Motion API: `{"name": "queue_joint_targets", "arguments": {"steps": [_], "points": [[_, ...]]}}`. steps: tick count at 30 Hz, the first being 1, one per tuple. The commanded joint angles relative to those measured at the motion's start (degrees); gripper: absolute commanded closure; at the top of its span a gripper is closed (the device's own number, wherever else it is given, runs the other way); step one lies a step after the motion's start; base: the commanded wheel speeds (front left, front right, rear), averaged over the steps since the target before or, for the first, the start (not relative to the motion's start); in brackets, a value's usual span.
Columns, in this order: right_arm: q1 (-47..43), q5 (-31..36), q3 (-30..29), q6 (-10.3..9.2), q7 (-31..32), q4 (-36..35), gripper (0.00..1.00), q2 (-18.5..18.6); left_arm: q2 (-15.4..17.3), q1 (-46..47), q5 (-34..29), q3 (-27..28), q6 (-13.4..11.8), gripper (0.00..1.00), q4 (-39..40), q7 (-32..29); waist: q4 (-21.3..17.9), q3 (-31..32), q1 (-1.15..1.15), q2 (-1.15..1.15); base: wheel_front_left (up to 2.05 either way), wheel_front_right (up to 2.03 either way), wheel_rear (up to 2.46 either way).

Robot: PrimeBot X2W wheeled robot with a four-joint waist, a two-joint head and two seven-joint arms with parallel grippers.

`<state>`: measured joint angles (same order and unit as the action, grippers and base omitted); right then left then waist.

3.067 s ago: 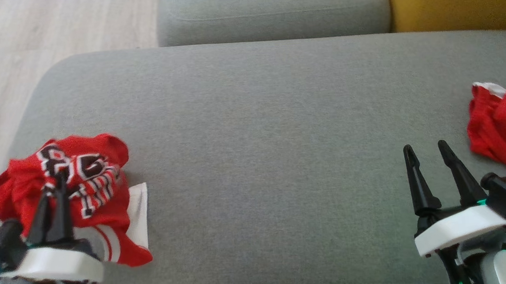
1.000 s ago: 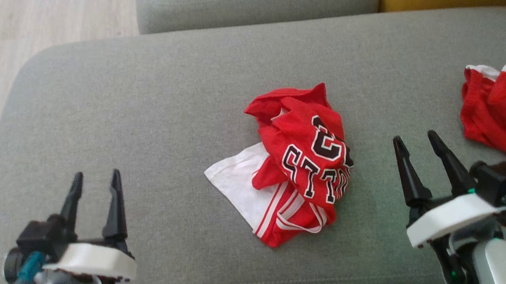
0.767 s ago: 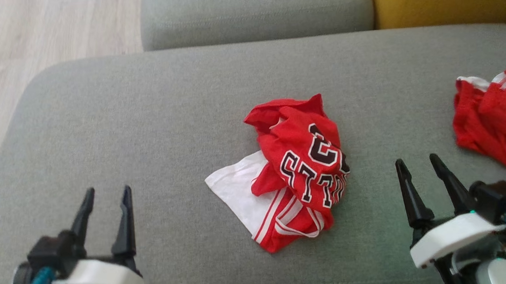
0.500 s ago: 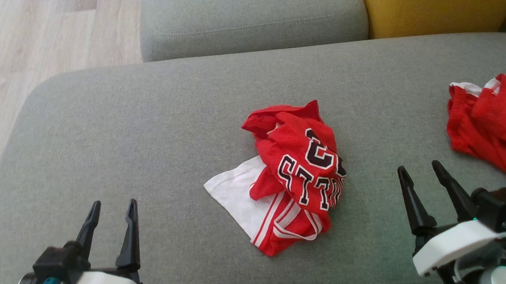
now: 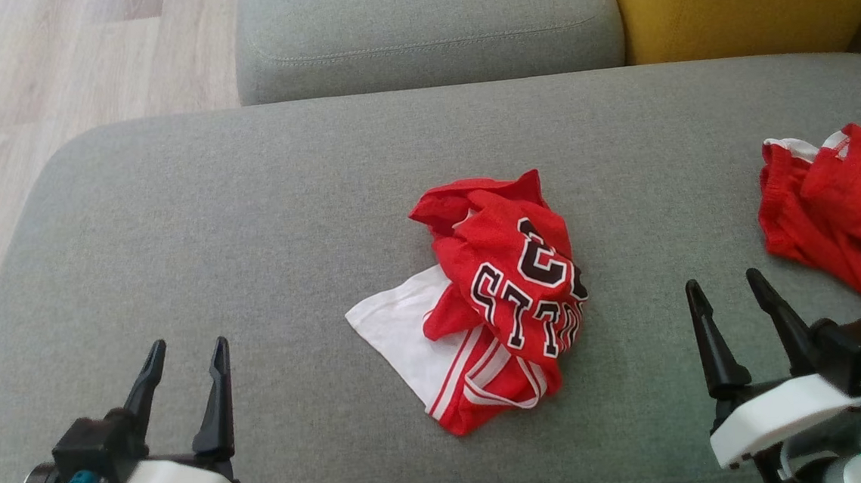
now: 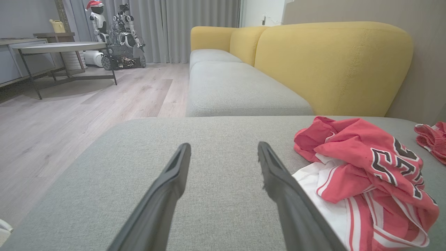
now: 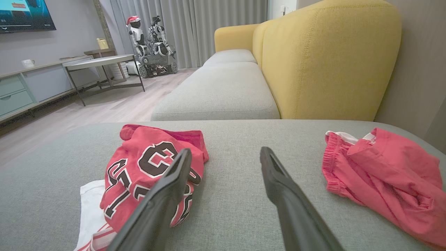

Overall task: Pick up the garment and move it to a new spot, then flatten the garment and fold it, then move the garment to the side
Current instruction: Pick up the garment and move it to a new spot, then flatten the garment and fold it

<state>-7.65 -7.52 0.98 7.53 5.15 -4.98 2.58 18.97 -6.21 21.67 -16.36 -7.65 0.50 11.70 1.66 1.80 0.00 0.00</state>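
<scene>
Red jersey (image 5: 499,297) now lies crumpled mid seat cushion (image 5: 246,209), moved from its left end. Left gripper (image 5: 189,343) and right gripper (image 5: 722,279) gape empty along the front edge. Relocation looks done; flattening next.

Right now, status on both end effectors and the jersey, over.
Left end effector open, empty. Right end effector open, empty. Jersey crumpled on the cushion between them, untouched. Second red garment lies off to the right, not in the way.
</scene>
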Motion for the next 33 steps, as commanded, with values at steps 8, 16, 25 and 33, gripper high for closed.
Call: {"name": "queue_joint_targets", "arguments": {"steps": [8,16,25,33], "points": [[2.1,0.6,0.4,-0.04,-0.3,-2.5,0.00,0.3,1.3,2.8,-0.5,1.9,-1.1,0.00,2.5,0.0,-0.2,-0.1,0.00,0.00,0.00,0.00,0.00],[2.2,0.4,0.1,-0.04,-0.1,-2.6,0.00,0.3,1.5,2.9,-0.5,1.6,-1.4,0.00,2.8,-0.4,-0.1,-0.4,0.00,0.00,0.00,0.00,0.00],[2.2,-0.3,0.2,-0.04,0.1,-2.3,0.00,0.3,1.6,3.0,-0.3,1.4,-1.7,0.00,2.8,-0.3,0.1,-0.5,0.00,0.00,0.00,0.00,0.00],[6.1,-0.8,7.8,-0.04,1.6,0.4,0.00,0.3,1.6,5.5,-0.3,0.6,-1.0,0.00,2.9,-0.4,1.9,-3.2,0.00,0.00,0.00,0.00,0.00]]}}
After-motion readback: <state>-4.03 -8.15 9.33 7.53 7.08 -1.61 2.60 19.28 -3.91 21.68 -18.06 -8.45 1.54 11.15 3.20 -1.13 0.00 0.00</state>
